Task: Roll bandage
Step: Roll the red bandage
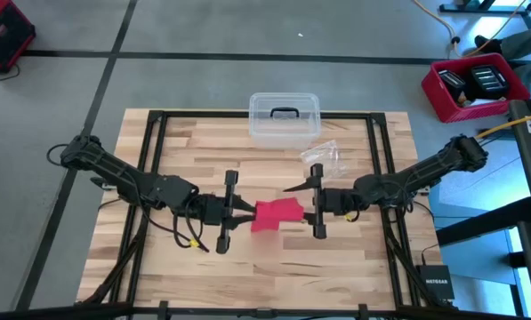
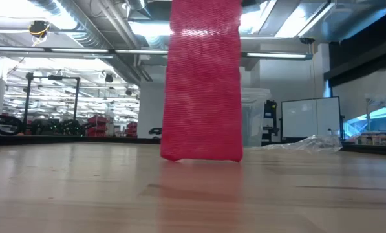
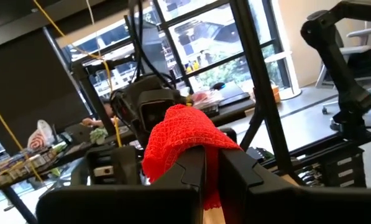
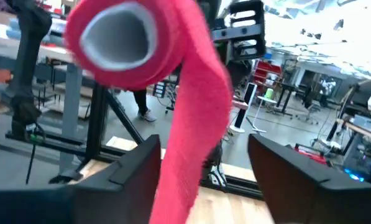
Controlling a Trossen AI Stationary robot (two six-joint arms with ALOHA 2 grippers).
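The red bandage (image 1: 276, 214) hangs in mid-air between my two grippers above the middle of the table. Its upper part is a roll (image 4: 120, 43) around a grey core. A flat strip (image 2: 202, 97) hangs down from the roll, and its lower end (image 2: 202, 155) reaches the tabletop. My left gripper (image 1: 247, 213) comes from the table's left and is shut on the bandage. My right gripper (image 1: 308, 211) faces it from the right. It is open, with one finger (image 4: 135, 171) on each side of the hanging strip (image 4: 191, 155). My left gripper pinches the bandage's bunched upper part (image 3: 201, 146) between its two fingers, which lie about level and come from the table's left. Red fabric bulges out past the fingertips. The roll is lifted clear, and the strip hangs slack below it with its end on the table.
A clear plastic box (image 1: 284, 117) with a dark handle stands at the table's far edge. A crinkled clear wrapper (image 1: 325, 158) lies just right of it. Black frame rails (image 1: 155, 151) run along the table's sides. The near half of the tabletop is bare wood.
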